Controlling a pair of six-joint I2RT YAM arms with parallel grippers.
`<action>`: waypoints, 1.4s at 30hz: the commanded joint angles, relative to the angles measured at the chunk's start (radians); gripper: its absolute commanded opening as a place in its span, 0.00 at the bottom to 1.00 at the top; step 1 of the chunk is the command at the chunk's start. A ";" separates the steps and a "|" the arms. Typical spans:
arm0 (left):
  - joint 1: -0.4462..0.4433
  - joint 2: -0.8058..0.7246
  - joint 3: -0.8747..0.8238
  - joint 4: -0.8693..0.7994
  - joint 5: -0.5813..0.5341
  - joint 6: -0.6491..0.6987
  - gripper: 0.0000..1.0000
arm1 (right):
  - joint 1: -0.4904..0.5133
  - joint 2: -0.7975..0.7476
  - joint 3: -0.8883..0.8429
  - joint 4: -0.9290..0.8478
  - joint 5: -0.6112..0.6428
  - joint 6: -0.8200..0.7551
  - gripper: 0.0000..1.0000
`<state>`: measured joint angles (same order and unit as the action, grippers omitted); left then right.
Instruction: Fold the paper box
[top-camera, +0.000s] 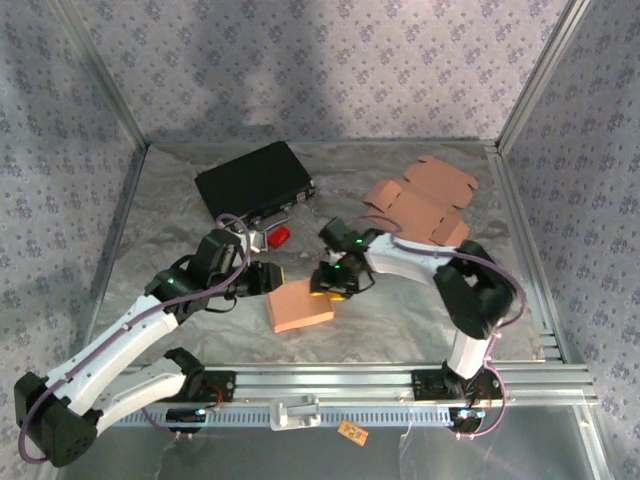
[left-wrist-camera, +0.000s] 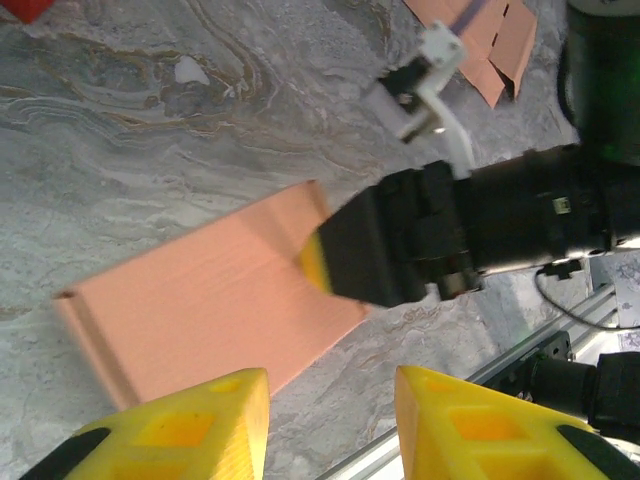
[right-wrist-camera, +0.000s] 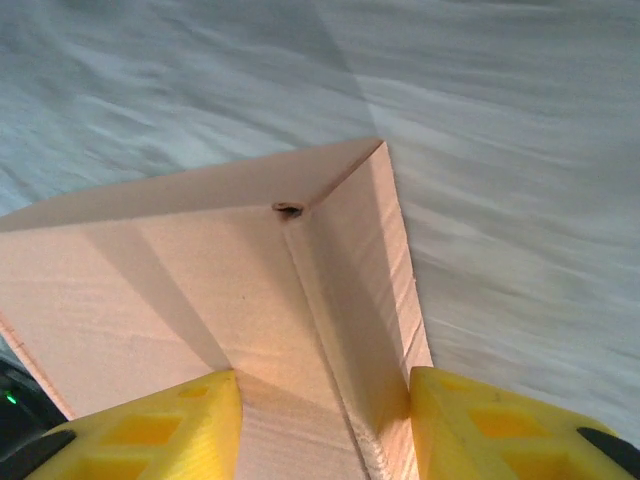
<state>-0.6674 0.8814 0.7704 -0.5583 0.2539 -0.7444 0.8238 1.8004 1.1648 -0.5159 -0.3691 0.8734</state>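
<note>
The paper box (top-camera: 300, 305) is a pink, closed carton lying on the table between the two arms. My right gripper (top-camera: 328, 285) is at its right corner. In the right wrist view its jaws (right-wrist-camera: 325, 385) straddle the edge between the box's top and a side wall: the right finger touches the wall's outside, while the left finger stands apart from it over the top. My left gripper (top-camera: 272, 278) is at the box's left side. In the left wrist view it (left-wrist-camera: 330, 385) stands open over bare table, with the box (left-wrist-camera: 210, 300) just ahead and to the left.
A flat, unfolded pink carton blank (top-camera: 420, 200) lies at the back right. A black case (top-camera: 255, 180) sits at the back, with a small red object (top-camera: 279, 236) in front of it. A metal rail (top-camera: 400, 382) runs along the near edge.
</note>
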 joint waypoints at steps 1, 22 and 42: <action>0.000 -0.060 0.071 -0.067 -0.047 -0.001 0.37 | 0.081 0.133 0.163 0.039 0.067 0.177 0.47; 0.006 -0.115 0.121 -0.085 -0.107 0.006 0.37 | 0.000 -0.048 0.277 -0.028 0.315 0.324 0.56; -0.026 0.605 0.339 0.377 -0.028 -0.196 0.36 | -0.797 0.151 0.291 0.008 0.062 0.172 0.49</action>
<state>-0.6861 1.4708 1.0630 -0.2333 0.2096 -0.9073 0.0029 1.8774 1.3735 -0.4400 -0.2558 1.0935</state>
